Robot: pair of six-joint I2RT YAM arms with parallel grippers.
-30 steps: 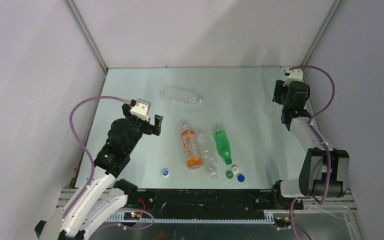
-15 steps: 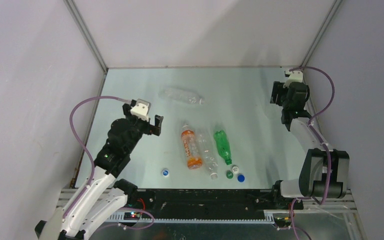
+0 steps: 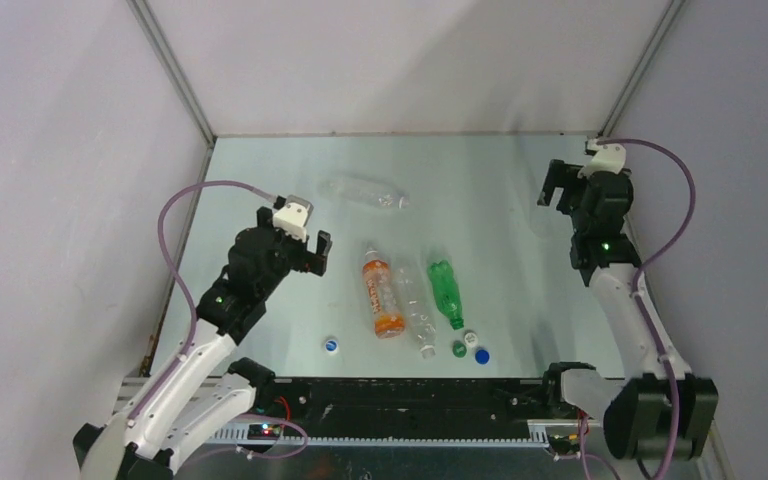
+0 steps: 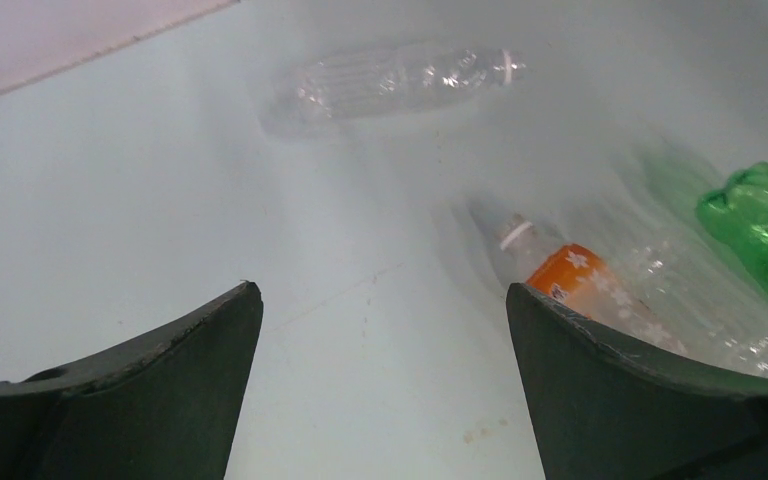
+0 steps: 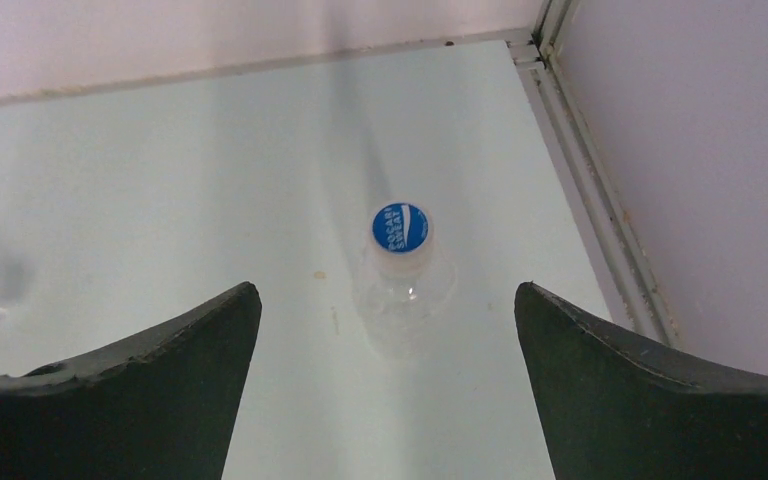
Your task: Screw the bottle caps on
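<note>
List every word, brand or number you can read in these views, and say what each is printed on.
"POCARI SWEAT": white lettering on the blue cap of the upright clear bottle, in the right wrist view.
Label of the orange bottle: the print is blurred and unreadable.
Loose caps in the top view: too small to read.

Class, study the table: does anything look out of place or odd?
Yes. A clear bottle lies alone farther back, apart from the row of three bottles lying side by side. A capped bottle stands upright near the far right corner.
</note>
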